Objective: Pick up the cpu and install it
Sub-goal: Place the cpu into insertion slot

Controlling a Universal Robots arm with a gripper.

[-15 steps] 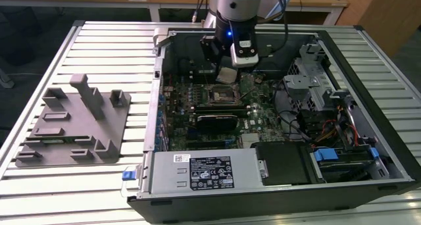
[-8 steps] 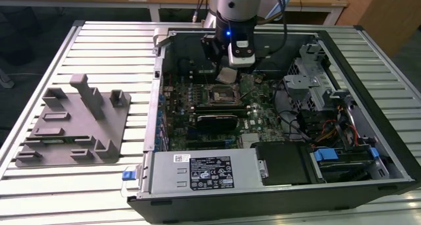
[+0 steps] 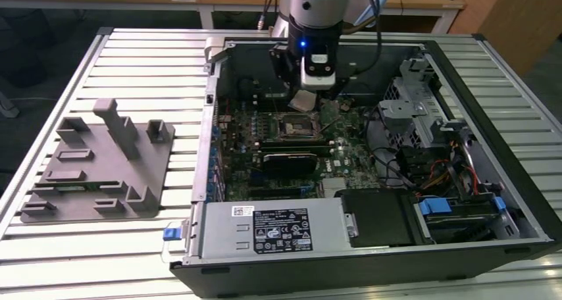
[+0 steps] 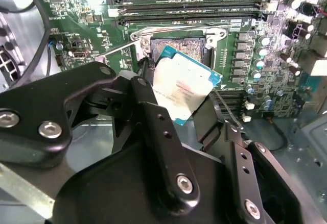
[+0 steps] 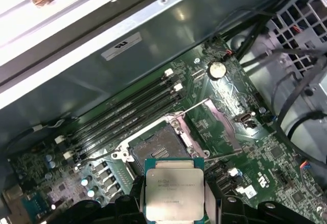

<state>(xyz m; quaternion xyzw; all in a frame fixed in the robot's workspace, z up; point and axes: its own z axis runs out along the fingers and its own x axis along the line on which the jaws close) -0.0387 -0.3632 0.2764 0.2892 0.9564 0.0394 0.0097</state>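
My gripper (image 3: 305, 101) hangs inside the open computer case, shut on the cpu (image 3: 304, 101), a flat square chip with a silver top. In both wrist views the cpu (image 4: 183, 89) (image 5: 174, 193) sits clamped between the black fingers (image 4: 153, 109), tilted, a short way above the motherboard. The square socket (image 3: 293, 124) (image 5: 156, 150) (image 4: 179, 45) lies open just beneath and beyond the chip, its dark centre bare and its metal frame and lever raised aside.
The case (image 3: 491, 70) lies on a slatted metal table (image 3: 131, 63). Memory slots (image 5: 127, 112) run beside the socket. A black finned card (image 3: 294, 162), cables (image 3: 412, 162) and a drive cage (image 3: 422, 109) crowd the exterior view's right. A grey fixture (image 3: 97, 162) stands at its left.
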